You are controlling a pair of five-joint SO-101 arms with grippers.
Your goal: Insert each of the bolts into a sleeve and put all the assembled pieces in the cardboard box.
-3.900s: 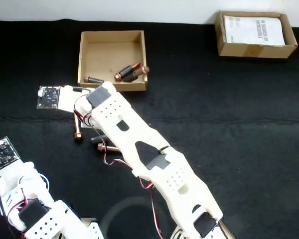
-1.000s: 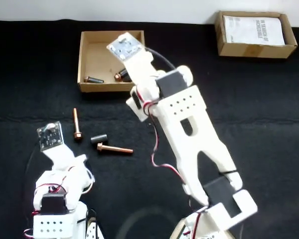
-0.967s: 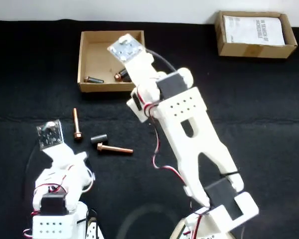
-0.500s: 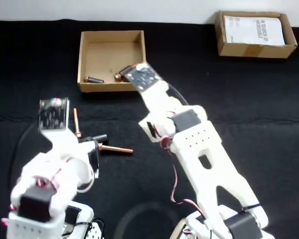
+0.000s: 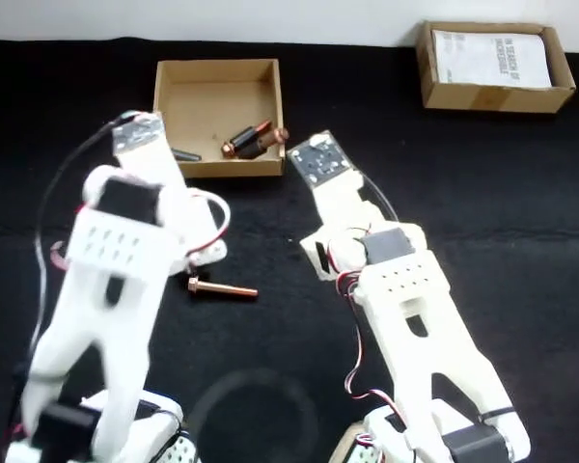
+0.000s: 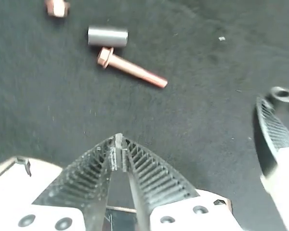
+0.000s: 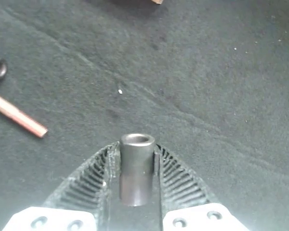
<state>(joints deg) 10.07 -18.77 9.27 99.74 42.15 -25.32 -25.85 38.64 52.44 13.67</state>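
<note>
Within right gripper [image 7: 136,149]: sleeve [image 7: 136,175], long axis along jaws, bore outward.

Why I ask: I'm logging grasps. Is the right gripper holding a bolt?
No, the right gripper is shut on a hollow grey sleeve, while a copper bolt lies loose on the table.

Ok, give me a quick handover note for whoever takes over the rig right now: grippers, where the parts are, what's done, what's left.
Left gripper: shut, empty, above the table near the loose parts.
Right gripper: shut on a sleeve, above the table.
On the table: a bolt beside a loose sleeve, with a second bolt just beyond.
Done: assembled pieces lie in the cardboard box.
Left: sleeve both bolts, then box them.
</note>
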